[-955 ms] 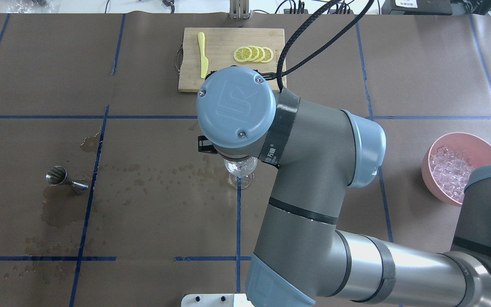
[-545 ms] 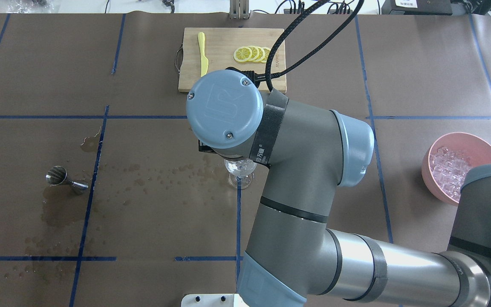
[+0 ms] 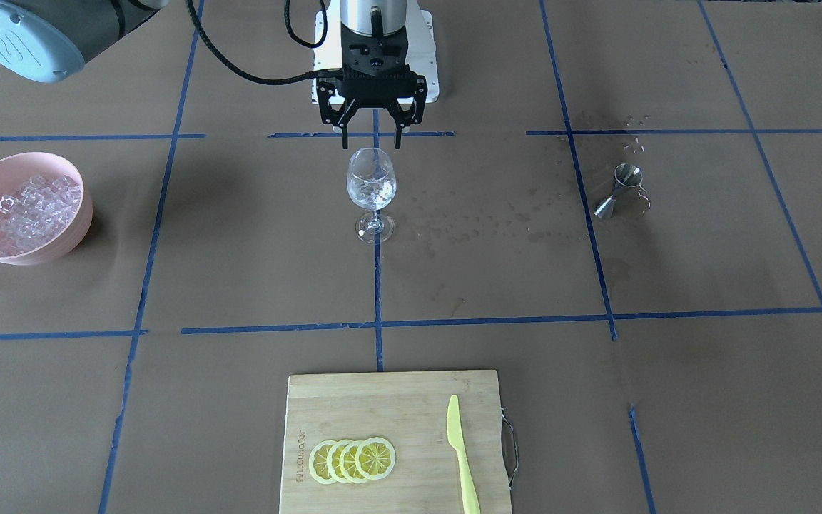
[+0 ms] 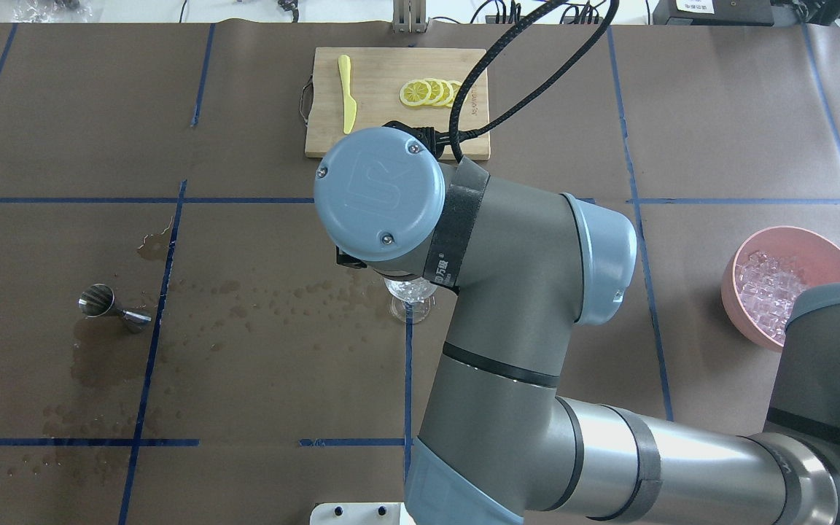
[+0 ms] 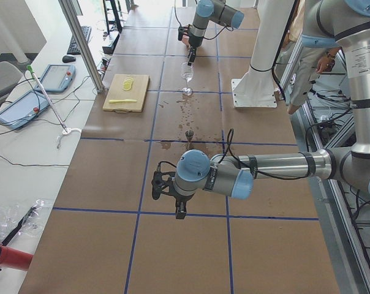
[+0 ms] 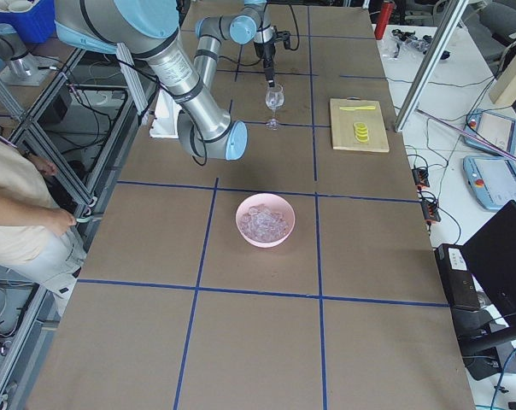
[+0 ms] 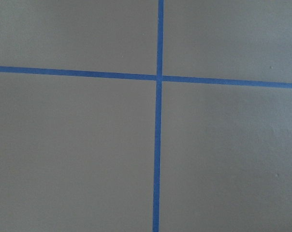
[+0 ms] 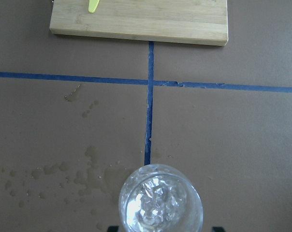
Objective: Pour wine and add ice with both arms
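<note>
- My right hand is hanging just above the wine glass, with fingers spread and gripping nothing.
- The ice is lying heaped in the pink bowl at my right end of the worktop, well apart from the glass. It is made up of many small, clear, glassy cubes.
- A few clear pieces are also sitting inside the glass and catching the light.
- My left hand is hovering over a blue tape cross. I cannot tell whether it is spread or pressed together.

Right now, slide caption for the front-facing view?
Open right claw above the glass, ice inside it.
</note>
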